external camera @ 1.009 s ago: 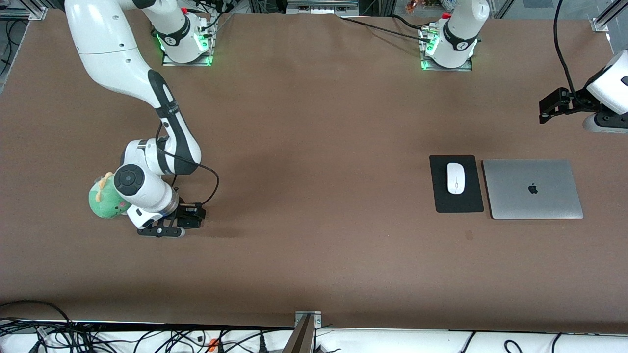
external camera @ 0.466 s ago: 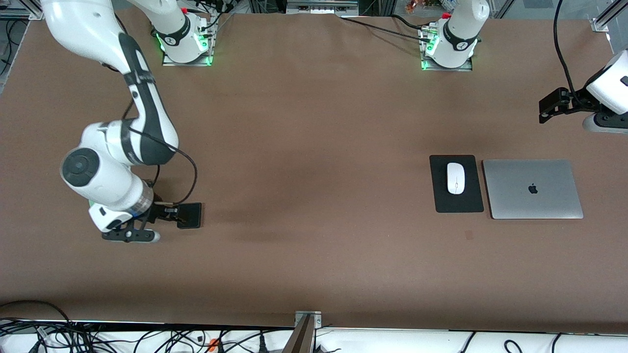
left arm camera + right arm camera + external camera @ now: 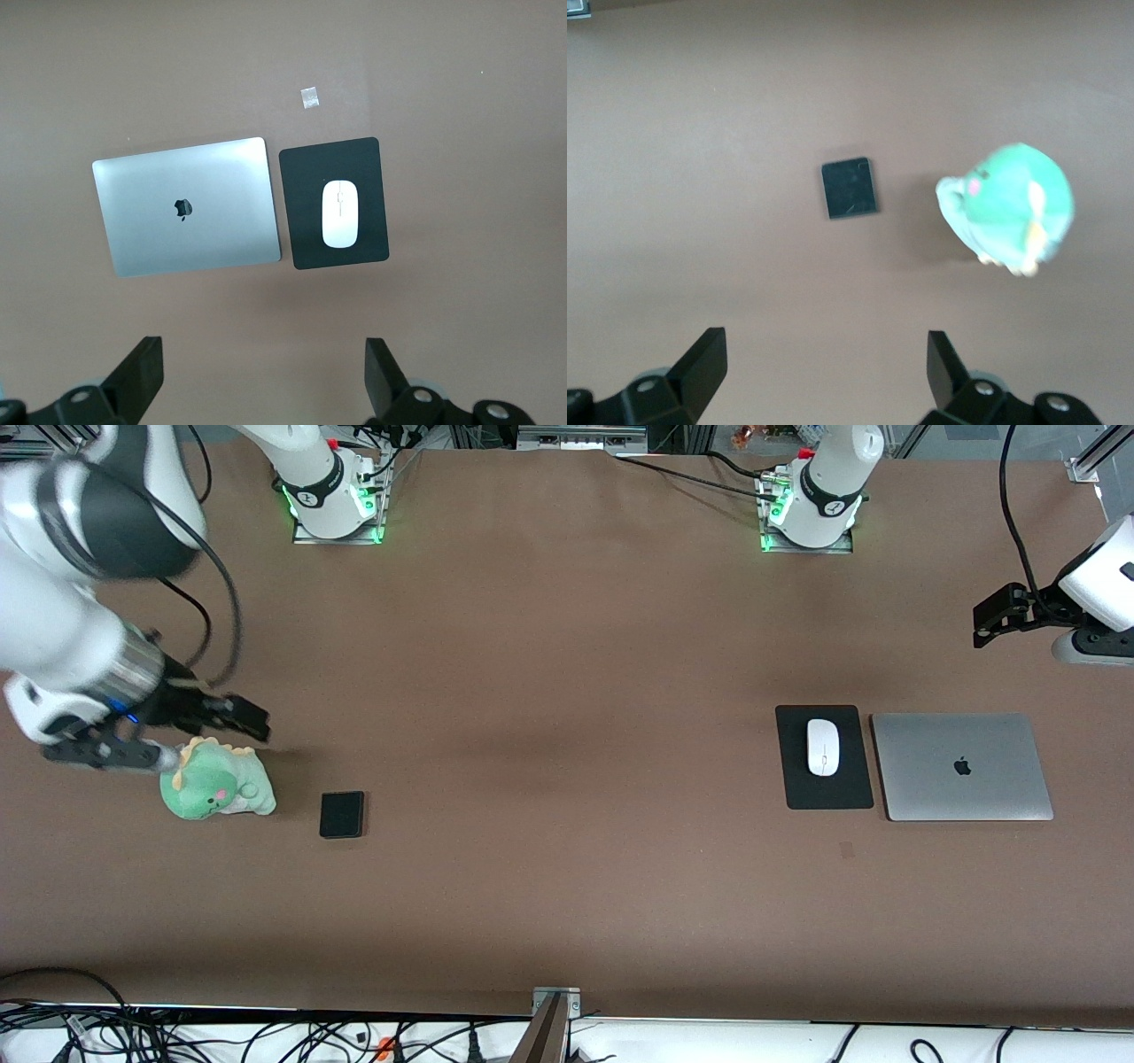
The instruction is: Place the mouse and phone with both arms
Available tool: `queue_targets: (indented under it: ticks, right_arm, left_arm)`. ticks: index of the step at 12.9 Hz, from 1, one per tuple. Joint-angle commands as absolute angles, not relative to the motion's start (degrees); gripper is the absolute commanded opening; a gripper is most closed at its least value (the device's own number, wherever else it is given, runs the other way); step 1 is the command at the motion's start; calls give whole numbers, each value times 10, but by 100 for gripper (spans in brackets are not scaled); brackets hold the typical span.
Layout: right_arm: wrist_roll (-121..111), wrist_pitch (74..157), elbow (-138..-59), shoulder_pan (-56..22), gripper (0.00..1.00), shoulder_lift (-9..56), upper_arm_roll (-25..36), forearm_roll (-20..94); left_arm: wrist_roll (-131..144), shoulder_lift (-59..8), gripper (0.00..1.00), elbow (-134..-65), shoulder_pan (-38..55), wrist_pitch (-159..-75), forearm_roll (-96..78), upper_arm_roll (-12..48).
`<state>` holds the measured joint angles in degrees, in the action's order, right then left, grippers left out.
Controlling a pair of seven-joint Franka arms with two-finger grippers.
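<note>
Front view shows the phone (image 3: pixel 342 814) flat on the tabletop (image 3: pixel 567 886) beside the green plush toy (image 3: pixel 215 781) and the mouse (image 3: pixel 823 747) on its black pad (image 3: pixel 824 797), so both wide-open empty hands, right hand (image 3: pixel 168 731) and left hand (image 3: pixel 999 615), should in my judgement retreat upward without brushing them.

table (image 3: pixel 567 691): brown | on it: phone (image 3: pixel 342 814), green plush toy (image 3: pixel 215 782), mouse pad (image 3: pixel 824 797), laptop (image 3: pixel 961 766)
</note>
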<state>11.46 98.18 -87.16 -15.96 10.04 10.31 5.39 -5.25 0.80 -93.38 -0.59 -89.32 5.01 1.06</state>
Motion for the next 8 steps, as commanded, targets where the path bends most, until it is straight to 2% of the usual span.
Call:
queue_targets:
  ticks: [1, 4, 8]
  right_arm:
    - [92, 936, -898, -155, 100, 51, 118, 63]
    - [72, 928, -932, -155, 100, 14, 126, 57]
    - [52, 922, -927, -155, 100, 14, 118, 34]
  left_arm:
    - [-56, 11, 100, -928, -2, -884, 41, 7]
    - [-56, 11, 100, -927, -3, -883, 40, 7]
    - [-56, 11, 100, -927, -4, -874, 40, 6]
